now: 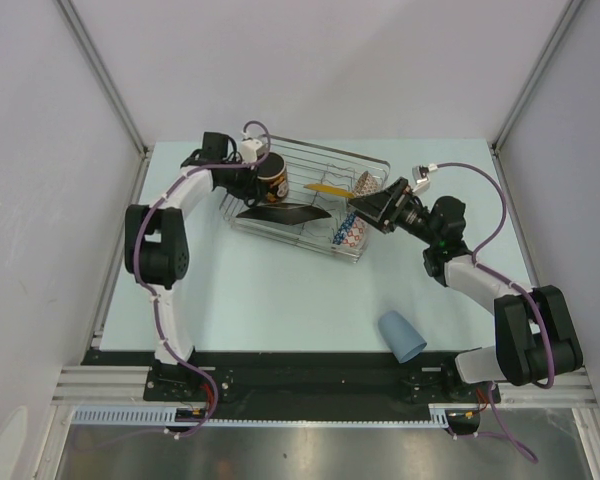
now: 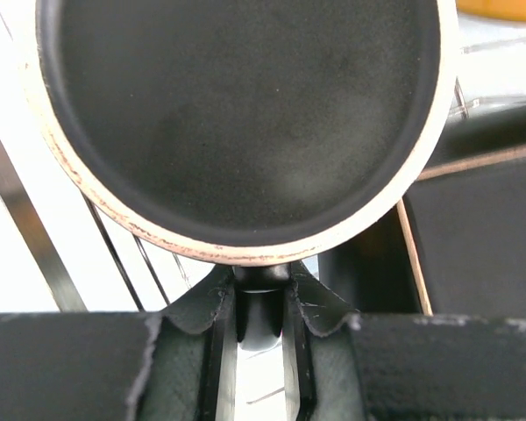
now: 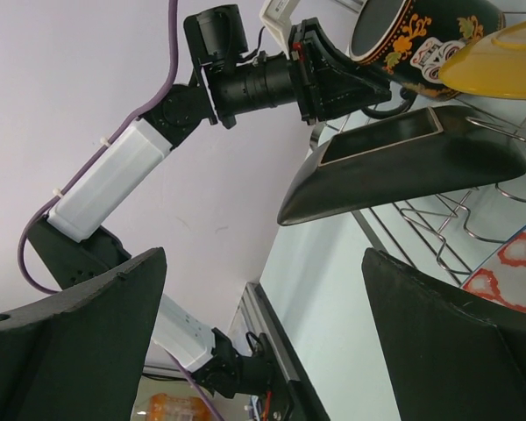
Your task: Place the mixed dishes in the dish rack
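The silver wire dish rack [image 1: 372,163] stands at the back middle. My left gripper [image 1: 259,181] is shut on the handle of the dark mug [image 1: 273,178] and holds it over the rack's left end. In the left wrist view the mug's dark underside [image 2: 245,114] fills the frame, its handle between my fingers [image 2: 324,307]. The dark square plate [image 1: 280,213] stands on edge in the rack, a yellow piece [image 1: 330,187] behind it. The pinkish-beige bowl [image 1: 368,183] and the blue patterned bowl [image 1: 348,236] sit in the right end. My right gripper [image 1: 359,208] is open and empty beside them. The light-blue cup [image 1: 403,334] lies on the table.
The right wrist view shows the dark plate [image 3: 394,167], the mug [image 3: 421,35], the left gripper [image 3: 333,74] and rack wires [image 3: 438,224] ahead of my open right gripper [image 3: 265,259]. White walls close the table on three sides. A black rail [image 1: 310,360] runs along the near edge.
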Motion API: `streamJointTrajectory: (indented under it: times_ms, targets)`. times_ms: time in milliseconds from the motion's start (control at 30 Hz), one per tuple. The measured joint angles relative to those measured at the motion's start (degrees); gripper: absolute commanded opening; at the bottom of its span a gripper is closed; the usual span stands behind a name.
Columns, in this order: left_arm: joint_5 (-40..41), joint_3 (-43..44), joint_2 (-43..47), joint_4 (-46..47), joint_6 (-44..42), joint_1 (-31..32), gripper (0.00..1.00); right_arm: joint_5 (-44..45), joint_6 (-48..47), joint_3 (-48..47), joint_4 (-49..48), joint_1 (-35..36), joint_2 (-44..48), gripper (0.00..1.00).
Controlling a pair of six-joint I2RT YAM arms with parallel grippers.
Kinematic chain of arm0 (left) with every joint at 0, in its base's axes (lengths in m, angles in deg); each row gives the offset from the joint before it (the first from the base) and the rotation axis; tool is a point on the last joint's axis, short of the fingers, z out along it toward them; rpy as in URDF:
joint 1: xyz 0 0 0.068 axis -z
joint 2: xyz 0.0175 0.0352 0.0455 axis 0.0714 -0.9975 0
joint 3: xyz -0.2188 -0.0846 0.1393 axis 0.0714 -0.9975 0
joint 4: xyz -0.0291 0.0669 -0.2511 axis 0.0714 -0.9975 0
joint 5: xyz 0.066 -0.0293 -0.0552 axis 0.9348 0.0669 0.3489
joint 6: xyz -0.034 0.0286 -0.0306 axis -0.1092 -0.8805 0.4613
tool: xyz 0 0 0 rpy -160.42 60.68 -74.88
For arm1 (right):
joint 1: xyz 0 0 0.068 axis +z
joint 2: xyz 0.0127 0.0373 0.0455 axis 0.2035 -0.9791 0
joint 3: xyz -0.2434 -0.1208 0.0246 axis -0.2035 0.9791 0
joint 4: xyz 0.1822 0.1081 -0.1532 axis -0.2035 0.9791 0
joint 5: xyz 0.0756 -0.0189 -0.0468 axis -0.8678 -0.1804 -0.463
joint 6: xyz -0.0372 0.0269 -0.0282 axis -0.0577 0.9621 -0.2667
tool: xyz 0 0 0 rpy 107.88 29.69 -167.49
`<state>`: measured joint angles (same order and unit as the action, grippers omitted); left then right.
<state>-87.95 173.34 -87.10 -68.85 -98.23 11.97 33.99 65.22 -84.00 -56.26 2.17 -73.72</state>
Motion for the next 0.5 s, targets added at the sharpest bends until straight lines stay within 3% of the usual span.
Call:
streamJointTrajectory:
  times_ms: [133,433,467,500]
  targets:
    - [0.76,0.39,-1.01,2.95,2.69,0.63,0.00,0.00,-0.11,0.00,0.15,0.33,0.00,1.00]
    - [2.93,10.36,-8.50,5.44,7.56,1.88,0.01,0.00,-0.83,0.00,0.76,0.52,0.00,1.00]
    - [3.04,10.93,-8.98,5.75,7.91,1.90,0.05,0.00,-1.07,0.00,0.94,0.52,0.00,1.00]
    - [3.15,11.37,-9.33,5.99,8.26,1.92,0.17,0.00,-1.25,0.00,1.09,0.52,0.00,1.00]
